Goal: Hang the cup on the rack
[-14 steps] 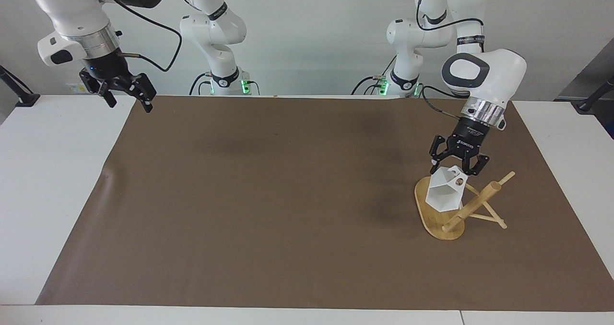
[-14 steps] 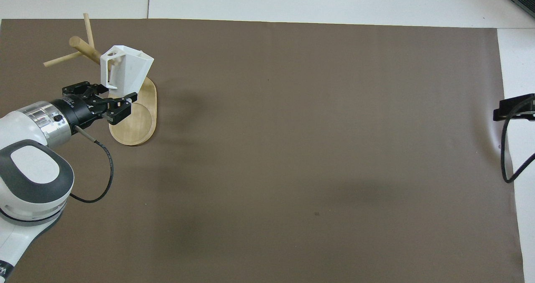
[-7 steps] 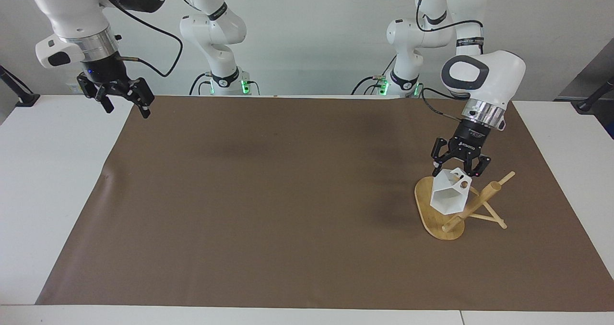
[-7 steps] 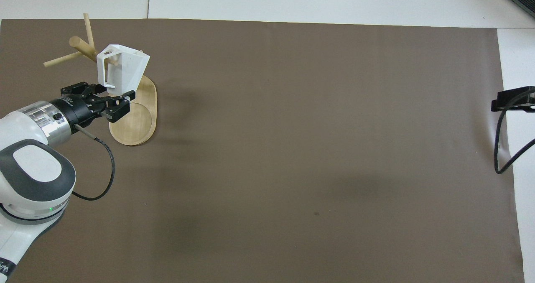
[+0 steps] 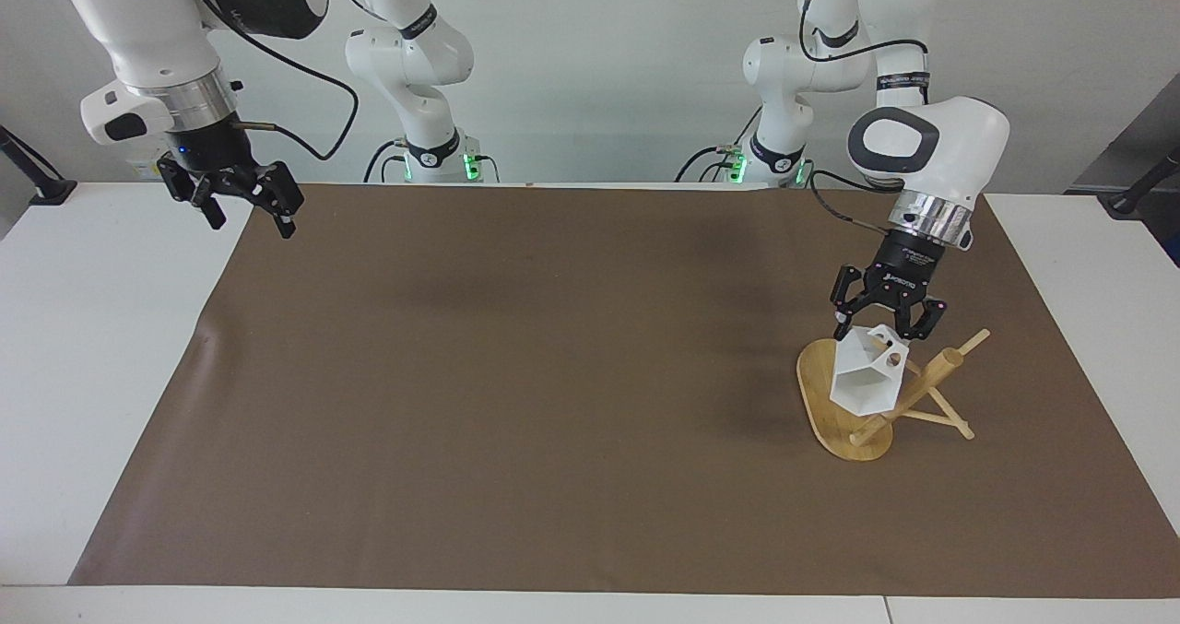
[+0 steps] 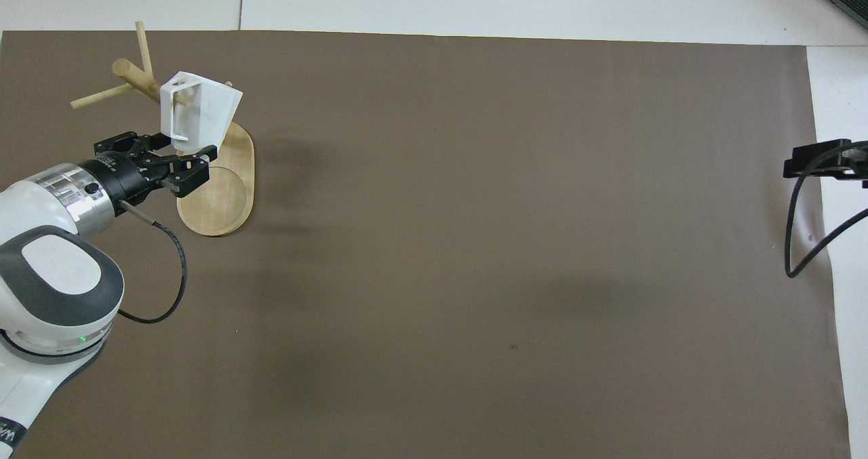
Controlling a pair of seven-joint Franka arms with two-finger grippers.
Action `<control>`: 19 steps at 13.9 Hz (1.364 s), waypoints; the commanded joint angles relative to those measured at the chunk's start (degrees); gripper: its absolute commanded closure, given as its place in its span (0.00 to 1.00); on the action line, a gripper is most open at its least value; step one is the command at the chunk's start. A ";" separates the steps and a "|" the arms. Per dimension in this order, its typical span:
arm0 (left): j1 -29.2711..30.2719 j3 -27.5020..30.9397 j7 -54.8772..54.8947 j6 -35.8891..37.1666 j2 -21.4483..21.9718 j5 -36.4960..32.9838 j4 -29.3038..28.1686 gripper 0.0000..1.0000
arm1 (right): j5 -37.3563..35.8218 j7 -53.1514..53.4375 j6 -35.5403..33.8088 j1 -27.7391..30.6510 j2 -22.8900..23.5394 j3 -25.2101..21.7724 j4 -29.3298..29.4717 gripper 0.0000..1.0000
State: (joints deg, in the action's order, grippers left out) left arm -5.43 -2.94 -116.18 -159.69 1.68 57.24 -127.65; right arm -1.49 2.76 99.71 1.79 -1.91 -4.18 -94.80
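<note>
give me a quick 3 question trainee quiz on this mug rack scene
1. True or false: the cup hangs on a peg of the rack.
2. The left hand is: A) open, close above the cup; B) shut on the cup; C) resting on the brown mat.
3. Where is the right hand?

Key
1. True; a peg passes through its handle.
2. A
3. Raised over the edge of the brown mat at the right arm's end of the table, fingers open, holding nothing.
</note>
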 commanded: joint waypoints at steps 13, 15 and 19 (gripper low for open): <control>7.61 0.31 -0.71 15.96 4.03 -15.89 1.44 0.00 | 1.05 -0.74 -3.11 0.23 -2.22 0.40 -2.24 0.00; 8.94 0.31 -0.62 22.90 5.34 -23.71 3.28 0.00 | 1.05 -0.74 -5.04 0.23 -2.31 0.49 -2.24 0.00; 10.79 0.22 0.34 36.96 5.79 -35.85 11.79 0.00 | 1.05 -0.65 -6.28 0.14 -2.66 0.49 -2.24 0.00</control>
State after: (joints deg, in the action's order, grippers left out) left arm 4.20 -2.42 -116.16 -129.41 7.50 26.34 -120.50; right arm -1.37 2.76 93.98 1.66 -3.16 -4.03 -95.77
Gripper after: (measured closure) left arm 0.000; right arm 0.000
